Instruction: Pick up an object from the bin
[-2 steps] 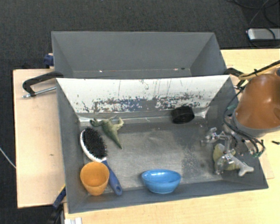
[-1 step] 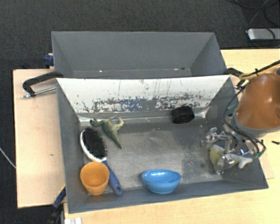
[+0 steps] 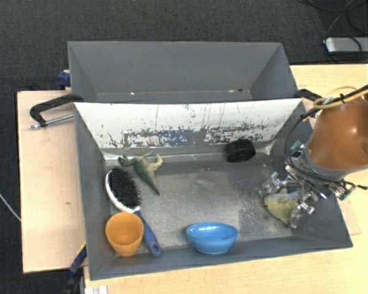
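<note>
In the bin's (image 3: 168,70) near right corner the pincer (image 3: 289,197) hangs low over a pale yellow-olive lump (image 3: 278,207). Cannot tell whether the pincer is wide or narrow, nor whether it touches the lump. Metal parts cover the lump's right side, so its long axis is unclear. A black disc (image 3: 240,150) lies by the far wall, well apart. A blue bowl (image 3: 212,236) sits mid near wall. On the left side an orange cup (image 3: 124,233) stands upright; a hairbrush (image 3: 125,189) lies just beside it, handle toward the near wall. A green dinosaur (image 3: 145,167) lies beyond.
</note>
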Motion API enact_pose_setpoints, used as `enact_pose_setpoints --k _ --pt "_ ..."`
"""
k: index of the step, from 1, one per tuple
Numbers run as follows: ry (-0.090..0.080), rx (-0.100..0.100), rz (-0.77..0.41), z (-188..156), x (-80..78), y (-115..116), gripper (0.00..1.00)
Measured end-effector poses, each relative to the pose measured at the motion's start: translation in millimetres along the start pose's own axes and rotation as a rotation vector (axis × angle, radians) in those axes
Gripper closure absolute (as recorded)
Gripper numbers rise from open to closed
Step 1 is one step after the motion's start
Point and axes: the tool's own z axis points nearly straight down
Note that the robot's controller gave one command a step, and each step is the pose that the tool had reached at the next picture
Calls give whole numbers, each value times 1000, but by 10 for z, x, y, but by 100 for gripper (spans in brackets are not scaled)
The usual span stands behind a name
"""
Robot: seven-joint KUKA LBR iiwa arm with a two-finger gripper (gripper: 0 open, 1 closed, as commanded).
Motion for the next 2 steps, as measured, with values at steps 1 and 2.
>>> enact_pose_setpoints --k 1,2 --pt "-3 14 -229 -1374 17 44 0" --pt "4 -2 -282 -391 -389 -37 0"
